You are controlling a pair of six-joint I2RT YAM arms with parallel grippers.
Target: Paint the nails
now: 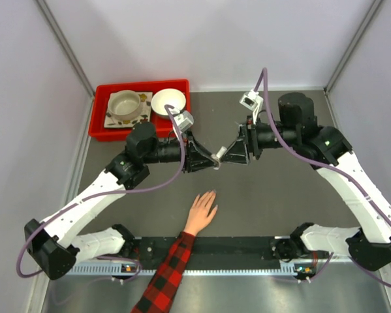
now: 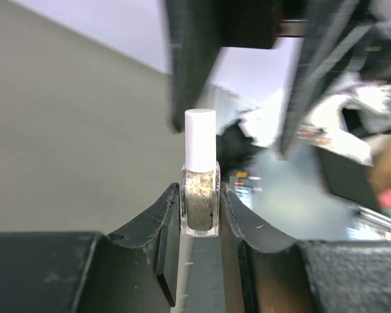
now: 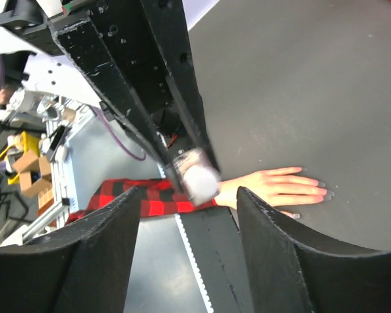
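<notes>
**Two arms nose to nose over one little polish bottle**

Seen from above, a dark grey table (image 1: 280,215) is flanked by the left arm (image 1: 91,195) and the right arm (image 1: 352,182), both bent inward so that they meet in mid-air near the middle. A red tray (image 1: 98,130) is parked at the back left, with two pale bowls (image 1: 125,104) sat in it. Near the front edge, a hand (image 1: 202,212) in a red-and-black plaid sleeve (image 1: 169,274) is laid flat, palm down, fingers pointed toward the back.

The left gripper (image 2: 200,208) is clamped tight on a small glass polish bottle (image 2: 200,199), which is held by its sides with the white cap (image 2: 200,137) aimed at the other arm. The right gripper (image 3: 188,195) is spread wide, with one finger on each side of that cap, and no contact is seen.

The nails (image 3: 324,193) are down on the table with the hand, well apart from both grippers. They look pale grey.
</notes>
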